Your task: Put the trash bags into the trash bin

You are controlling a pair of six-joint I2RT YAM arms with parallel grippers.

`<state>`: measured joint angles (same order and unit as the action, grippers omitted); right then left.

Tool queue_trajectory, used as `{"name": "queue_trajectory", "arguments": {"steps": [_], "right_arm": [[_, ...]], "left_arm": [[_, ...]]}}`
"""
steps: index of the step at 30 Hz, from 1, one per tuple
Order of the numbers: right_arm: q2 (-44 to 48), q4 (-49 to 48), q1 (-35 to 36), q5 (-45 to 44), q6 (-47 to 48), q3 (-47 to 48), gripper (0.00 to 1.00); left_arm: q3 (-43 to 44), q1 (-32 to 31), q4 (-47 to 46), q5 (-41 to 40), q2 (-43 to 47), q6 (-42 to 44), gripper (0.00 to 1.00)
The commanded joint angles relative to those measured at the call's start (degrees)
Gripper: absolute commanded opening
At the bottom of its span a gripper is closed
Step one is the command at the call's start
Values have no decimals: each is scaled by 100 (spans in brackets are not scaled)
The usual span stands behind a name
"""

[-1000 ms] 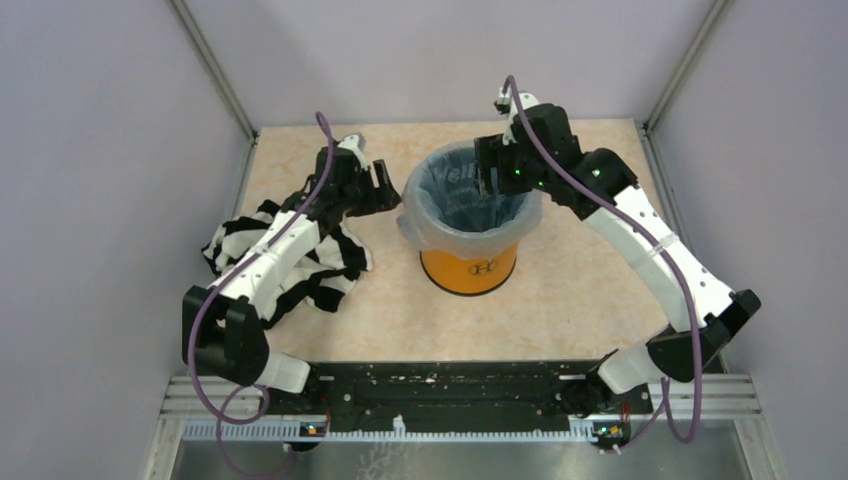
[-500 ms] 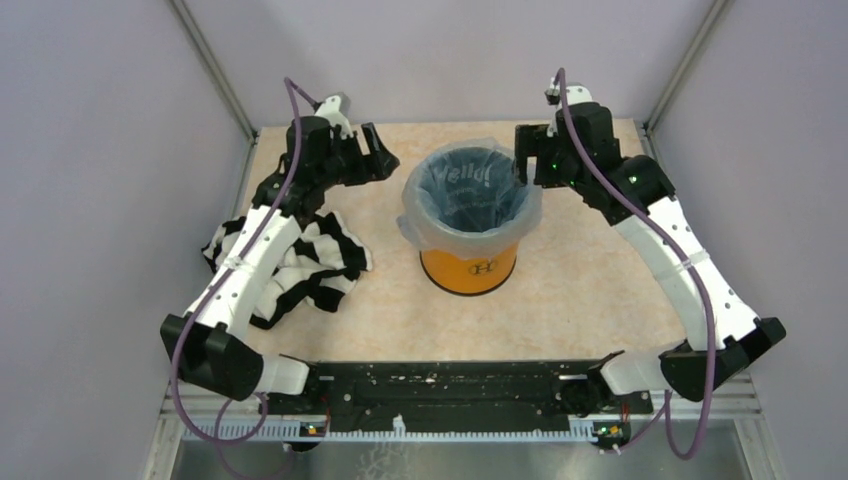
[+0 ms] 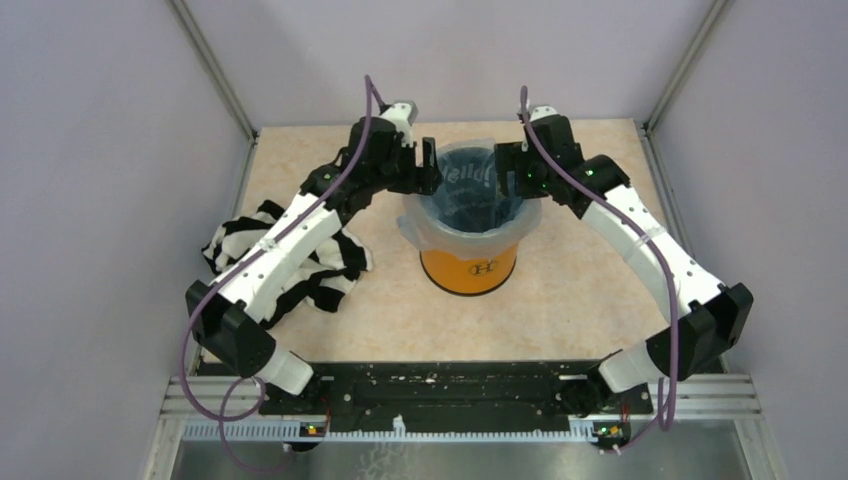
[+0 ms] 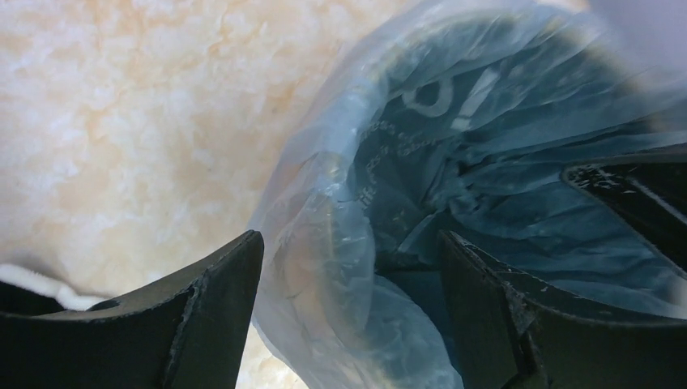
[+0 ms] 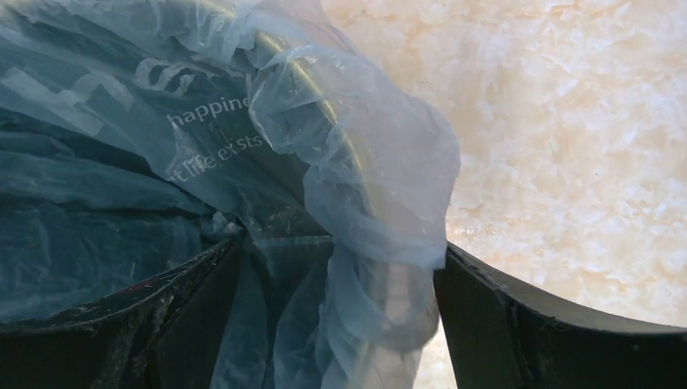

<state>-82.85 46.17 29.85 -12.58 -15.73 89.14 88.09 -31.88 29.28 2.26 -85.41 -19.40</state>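
Both the left gripper (image 3: 430,172) and right gripper (image 3: 500,170) stand wide open, each straddling the rim of the trash bin (image 3: 482,270) at mid-worktop (image 3: 580,290). Closing and pulling could drag the liner off (or tip the bin). The trash bag (image 3: 424,226) lines the bin: thin, crinkly, pale blue, folded over the rim.

A black-and-white striped cloth (image 3: 338,264) lies crumpled in a heap on the table (image 3: 585,275), toward its left side. The tabletop is pale, mottled beige.
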Motion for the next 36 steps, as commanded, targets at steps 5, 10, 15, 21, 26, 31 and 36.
{"name": "queue_trajectory", "arguments": {"steps": [5,10,15,21,26,31,36], "right_arm": [[-237,-511,-14,68,-170,-278,86],[-286,-598,-13,142,-240,-419,85],[-352,-600,-6,172,-273,-464,75],[-495,-465,8,129,-264,-399,57],[-634,-356,89,-42,-258,-380,46],[-604,-383,99,-132,-246,-522,50],[-373,-589,39,17,-292,-838,73]], "left_arm": [[27,-237,52,-653,-332,279,83],[-163,-281,-101,-631,-404,212,80],[-371,-299,-245,-544,-442,143,70],[-404,-352,-248,-586,-496,181,63],[-423,-356,-248,-586,-535,199,57],[-469,-361,-241,-657,-551,208,57],[-562,-361,-238,-739,-539,183,58]]}}
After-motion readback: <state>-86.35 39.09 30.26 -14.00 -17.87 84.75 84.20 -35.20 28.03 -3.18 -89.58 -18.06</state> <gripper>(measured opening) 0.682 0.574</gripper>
